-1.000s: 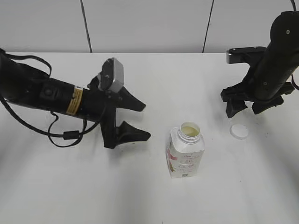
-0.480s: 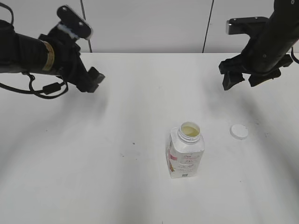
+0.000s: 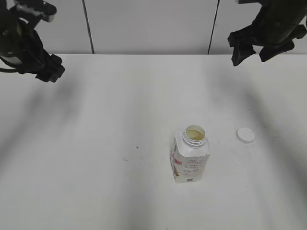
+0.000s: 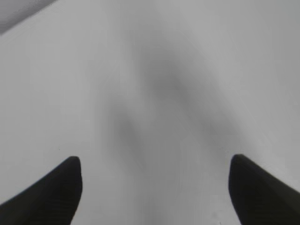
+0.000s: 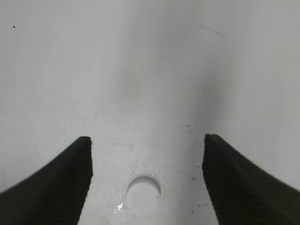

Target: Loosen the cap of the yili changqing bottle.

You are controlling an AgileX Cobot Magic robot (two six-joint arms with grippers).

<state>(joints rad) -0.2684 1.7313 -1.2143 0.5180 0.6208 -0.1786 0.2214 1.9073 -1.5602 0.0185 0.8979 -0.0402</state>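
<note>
The yili changqing bottle (image 3: 190, 155) stands upright on the white table, its neck open with pale liquid inside. The white cap (image 3: 245, 135) lies flat on the table to the bottle's right, apart from it; it also shows in the right wrist view (image 5: 143, 194), low between the jaws. My right gripper (image 3: 255, 53) is open and empty, raised high at the top right, far above the cap; its jaws show wide apart in its wrist view (image 5: 147, 161). My left gripper (image 3: 48, 72) is raised at the far left, open and empty (image 4: 154, 185), over bare table.
The white table (image 3: 105, 143) spreads all round the bottle. A pale wall with dark vertical seams (image 3: 88, 28) runs behind the table's back edge.
Both arms have lifted up and away. The left arm swung from beside the bottle to the far top left. The right gripper rose from near the cap. Bottle and cap have not moved.
</note>
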